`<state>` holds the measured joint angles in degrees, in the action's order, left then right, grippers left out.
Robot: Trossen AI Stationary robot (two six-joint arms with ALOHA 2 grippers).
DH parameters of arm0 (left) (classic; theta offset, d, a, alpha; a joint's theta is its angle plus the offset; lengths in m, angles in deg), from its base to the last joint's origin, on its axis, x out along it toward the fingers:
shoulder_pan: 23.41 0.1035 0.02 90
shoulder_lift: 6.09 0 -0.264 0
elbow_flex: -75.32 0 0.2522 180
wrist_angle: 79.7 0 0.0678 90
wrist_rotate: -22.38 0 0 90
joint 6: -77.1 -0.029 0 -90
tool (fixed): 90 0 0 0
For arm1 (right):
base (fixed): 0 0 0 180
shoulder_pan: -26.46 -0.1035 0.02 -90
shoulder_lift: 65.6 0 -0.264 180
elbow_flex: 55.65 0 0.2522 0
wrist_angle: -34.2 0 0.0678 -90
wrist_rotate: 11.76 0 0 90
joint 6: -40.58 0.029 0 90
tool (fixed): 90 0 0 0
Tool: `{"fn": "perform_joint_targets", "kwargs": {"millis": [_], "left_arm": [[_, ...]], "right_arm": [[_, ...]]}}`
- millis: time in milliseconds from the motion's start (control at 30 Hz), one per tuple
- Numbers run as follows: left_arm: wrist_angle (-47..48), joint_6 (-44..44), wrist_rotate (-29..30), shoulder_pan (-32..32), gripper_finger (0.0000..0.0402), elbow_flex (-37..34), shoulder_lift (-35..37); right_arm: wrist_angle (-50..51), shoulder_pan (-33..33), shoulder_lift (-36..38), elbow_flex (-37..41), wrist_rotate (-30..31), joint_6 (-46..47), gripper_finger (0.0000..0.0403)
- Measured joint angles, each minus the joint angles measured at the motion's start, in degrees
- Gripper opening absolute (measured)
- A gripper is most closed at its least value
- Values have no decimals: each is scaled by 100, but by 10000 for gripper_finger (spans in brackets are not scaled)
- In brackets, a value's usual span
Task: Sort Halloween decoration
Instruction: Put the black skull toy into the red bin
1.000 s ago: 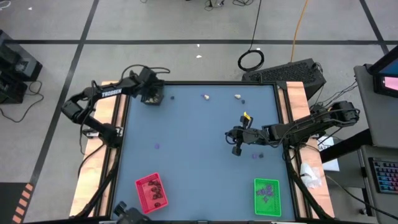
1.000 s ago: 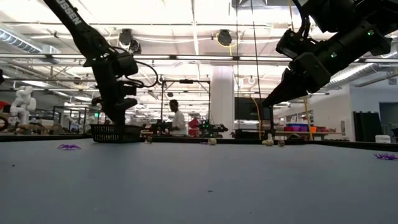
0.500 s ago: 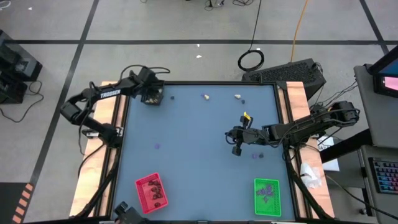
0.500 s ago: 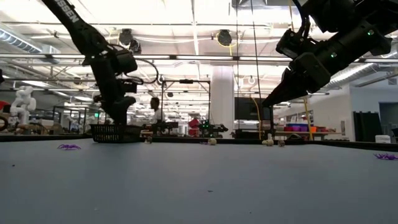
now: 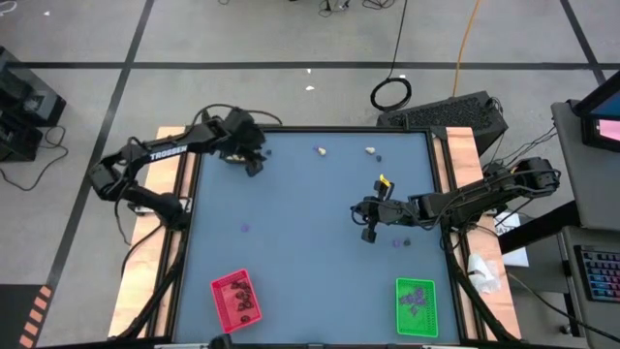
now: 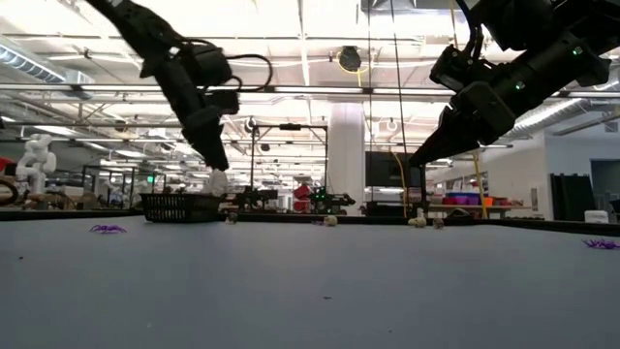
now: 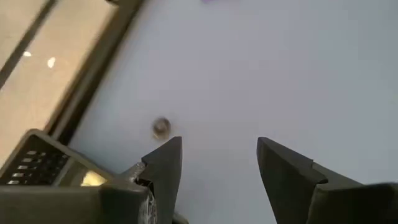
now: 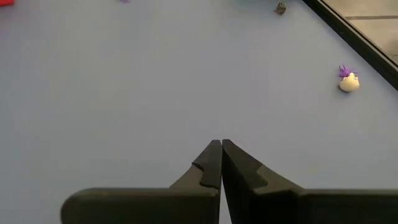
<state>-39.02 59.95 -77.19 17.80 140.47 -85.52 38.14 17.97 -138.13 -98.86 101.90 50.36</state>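
Hovering near the far left corner of the counter [image 5: 310,271], the left gripper [image 5: 254,165] has its fingers spread and grips nothing; it sits just beside the black tray [image 6: 179,206]. The right gripper [image 5: 368,233] hangs above the counter's right half with fingers pressed together, empty. Halloween decoration is scattered: two cream-white lumps [image 5: 321,150] lie near the far edge, purple bits [image 5: 244,229] on the open surface, more pieces inside the red tray [image 5: 235,299] and green tray [image 5: 417,306] at the near edge.
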Motion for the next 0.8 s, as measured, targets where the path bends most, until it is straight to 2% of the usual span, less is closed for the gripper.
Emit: {"fn": "perform_joint_targets", "kwargs": {"millis": [267,433,567,667,800], "left_arm": [[1340,-1423,769,-322,202,1328,-1218],[1892,-1502,911,-388,202,1931,-1921],[2392,-1474,642,-642,198,2040,-2112],[2457,-1487,543,-1018,170,2040,-2073],[1995,-1533,852,-1257,103,2048,-1983]], "right_arm": [[-20,0,0,0,-144,0,0],[-17,0,0,0,-144,-20,0],[-15,0,0,0,-146,-49,0],[-15,0,0,0,-146,-175,0],[-15,0,0,0,-146,-262,0]]}}
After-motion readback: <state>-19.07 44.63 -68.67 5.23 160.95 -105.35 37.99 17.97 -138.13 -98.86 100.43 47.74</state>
